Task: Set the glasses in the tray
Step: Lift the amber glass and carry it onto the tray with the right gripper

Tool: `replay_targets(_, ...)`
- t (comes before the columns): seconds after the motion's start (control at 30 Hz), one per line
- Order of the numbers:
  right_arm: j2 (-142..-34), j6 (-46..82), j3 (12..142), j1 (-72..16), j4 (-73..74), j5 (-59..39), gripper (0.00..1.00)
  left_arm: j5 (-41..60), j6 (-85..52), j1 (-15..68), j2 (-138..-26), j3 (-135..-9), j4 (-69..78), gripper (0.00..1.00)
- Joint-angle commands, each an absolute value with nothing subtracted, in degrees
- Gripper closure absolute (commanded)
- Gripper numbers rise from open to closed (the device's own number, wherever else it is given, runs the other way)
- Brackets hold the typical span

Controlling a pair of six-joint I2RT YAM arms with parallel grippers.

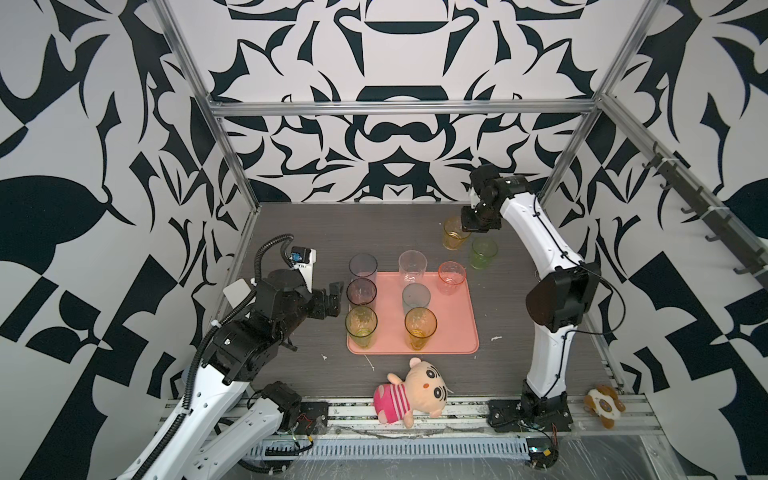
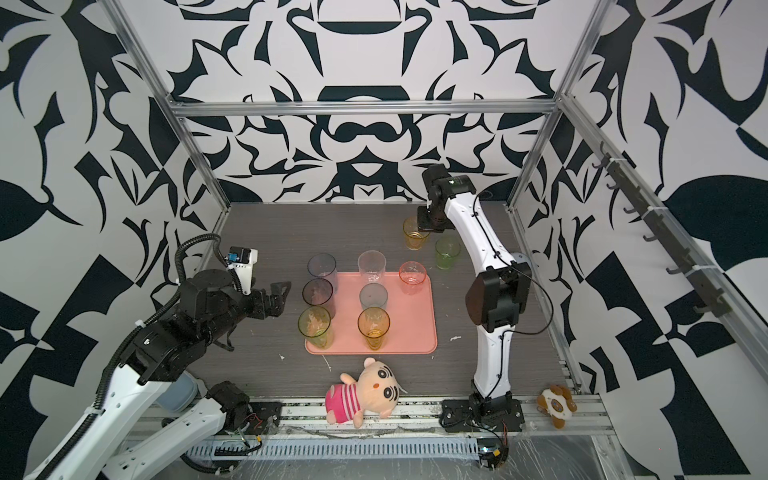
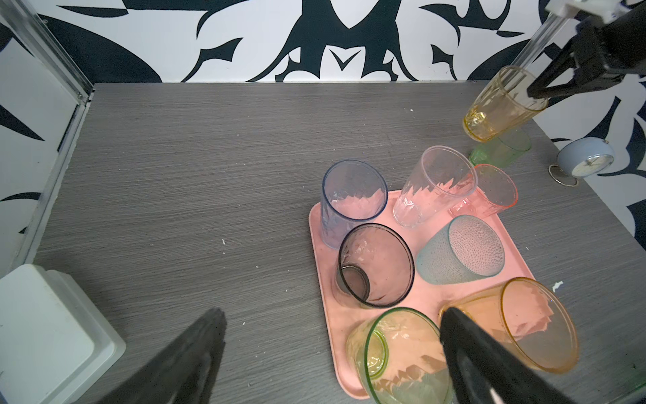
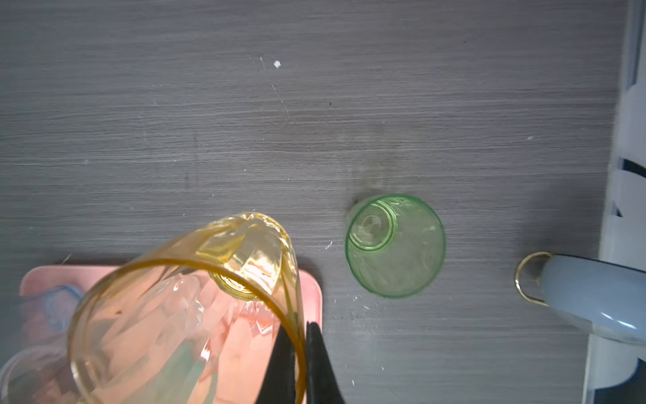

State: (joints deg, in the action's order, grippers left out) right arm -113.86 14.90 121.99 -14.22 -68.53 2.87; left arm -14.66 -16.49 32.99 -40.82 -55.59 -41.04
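Note:
The salmon-pink tray (image 1: pixel 455 328) (image 2: pixel 413 332) lies mid-table with several glasses standing on it: blue-grey (image 1: pixel 363 266), smoky (image 1: pixel 361 291), yellow-green (image 1: pixel 361 324), clear (image 1: pixel 412 266), teal (image 1: pixel 416 297), amber (image 1: pixel 420 326) and pink (image 1: pixel 451 276). A green glass (image 1: pixel 483 251) (image 4: pixel 395 245) stands on the table behind the tray's right corner. My right gripper (image 1: pixel 467 226) (image 4: pixel 302 334) is shut on the rim of a yellow glass (image 1: pixel 454 235) (image 4: pixel 181 314), which hangs tilted above the table. My left gripper (image 1: pixel 332 297) (image 3: pixel 334 314) stands open beside the tray's left edge, holding nothing.
A plush doll (image 1: pixel 411 388) lies at the front edge, and a small brown plush (image 1: pixel 602 405) sits on the rail at the right. A white box (image 3: pixel 45 332) stands at the left. A blue-grey clock (image 3: pixel 585 161) stands by the right wall. Metal frame posts line the table.

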Motion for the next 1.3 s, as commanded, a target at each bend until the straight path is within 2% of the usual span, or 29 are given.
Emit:
replay_targets(0.0, -108.51, 15.74, 121.11, -14.23, -70.49, 4.13, 1.0, -14.01, -16.96, 32.7, -40.09, -54.5, -41.07, 0.01)
replay_targets(0.6, -78.29, 19.18, 88.81, -14.42, -63.02, 3.9, 1.0, -13.72, -17.22, 32.48, -39.15, -54.58, -41.17, 0.01)
replay_targets(1.0, -68.61, 21.35, 74.53, -17.89, -62.12, 3.72, 1.0, -13.14, -17.15, 32.46, -38.95, -54.36, -40.83, 0.0)
replay_targets(1.27, -68.93, 22.37, 66.99, -21.42, -57.06, 4.74, 1.0, -12.65, -17.23, 32.44, -39.25, -54.27, -40.7, 0.01)
